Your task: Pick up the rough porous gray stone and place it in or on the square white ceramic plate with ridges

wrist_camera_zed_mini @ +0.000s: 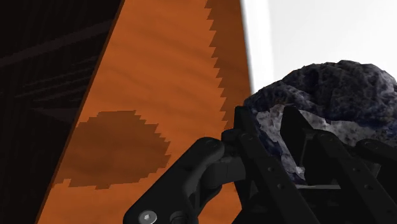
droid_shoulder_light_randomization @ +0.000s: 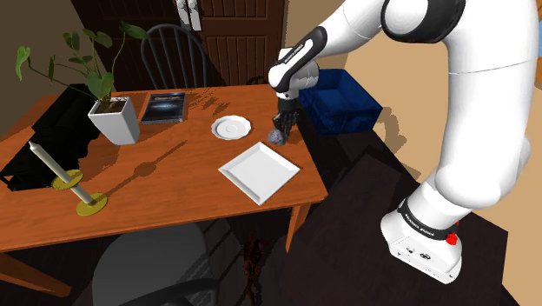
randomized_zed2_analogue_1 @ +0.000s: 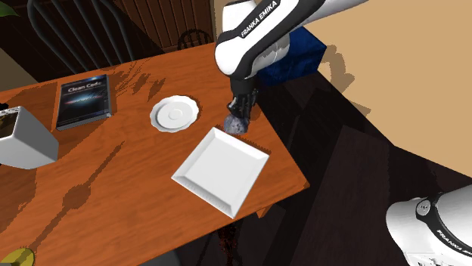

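Note:
A rough, dark grey stone [droid_shoulder_light_randomization: 278,137] [randomized_zed2_analogue_1: 236,122] hangs a little above the wooden table [droid_shoulder_light_randomization: 174,187], with my black gripper [droid_shoulder_light_randomization: 283,126] [randomized_zed2_analogue_1: 240,112] shut on it. In the wrist view the stone [wrist_camera_zed_mini: 331,89] bulges out between the fingers [wrist_camera_zed_mini: 254,153], and its shadow falls on the tabletop [wrist_camera_zed_mini: 165,83] beside it. The square white plate [droid_shoulder_light_randomization: 259,170] [randomized_zed2_analogue_1: 222,169] lies flat near the table's edge. The stone is just off the plate's far corner, and a white strip of the plate [wrist_camera_zed_mini: 318,32] lies beyond the stone.
A small round white saucer [droid_shoulder_light_randomization: 231,128] [randomized_zed2_analogue_1: 175,113] sits close to the gripper. Further off are a book [droid_shoulder_light_randomization: 165,106] [randomized_zed2_analogue_1: 83,100], a white potted plant [droid_shoulder_light_randomization: 115,120] and a candle [droid_shoulder_light_randomization: 87,198]. A blue bin [droid_shoulder_light_randomization: 343,100] stands past the table's edge, with a chair [droid_shoulder_light_randomization: 174,52] behind the table.

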You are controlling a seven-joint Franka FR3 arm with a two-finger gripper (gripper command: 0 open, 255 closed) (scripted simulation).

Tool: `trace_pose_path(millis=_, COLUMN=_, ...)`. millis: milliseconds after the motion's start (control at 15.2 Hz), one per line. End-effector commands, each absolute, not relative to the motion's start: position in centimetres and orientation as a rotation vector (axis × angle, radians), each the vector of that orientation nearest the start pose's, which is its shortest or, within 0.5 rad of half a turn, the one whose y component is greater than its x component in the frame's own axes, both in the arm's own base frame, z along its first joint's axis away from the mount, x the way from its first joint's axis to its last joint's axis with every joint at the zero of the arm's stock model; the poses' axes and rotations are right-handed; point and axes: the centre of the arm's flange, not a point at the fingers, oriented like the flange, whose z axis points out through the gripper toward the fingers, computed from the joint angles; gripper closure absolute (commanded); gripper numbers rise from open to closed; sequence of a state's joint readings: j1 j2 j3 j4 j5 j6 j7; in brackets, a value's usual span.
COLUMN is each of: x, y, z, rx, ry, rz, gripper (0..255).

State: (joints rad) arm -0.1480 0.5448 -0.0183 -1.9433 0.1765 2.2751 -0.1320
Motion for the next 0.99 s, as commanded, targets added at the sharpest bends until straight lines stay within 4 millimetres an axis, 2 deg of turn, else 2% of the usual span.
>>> trace_pose_path(millis=0, x=58.9, y=-6.7, z=18.3, rx=-2.976, ry=0.242, rz=0.289, gripper=255)
trace_pose_path(millis=462, x=57.9, y=2.5, z=18.5, rx=-2.976, ry=0.242, rz=0.289, gripper=255)
trace_pose_path(millis=528, x=57.9, y=3.0, z=18.5, rx=-2.976, ry=0.242, rz=0.289, gripper=255)
trace_pose_path(millis=924, x=57.9, y=3.0, z=15.3, rx=-2.976, ry=0.242, rz=0.289, gripper=255)
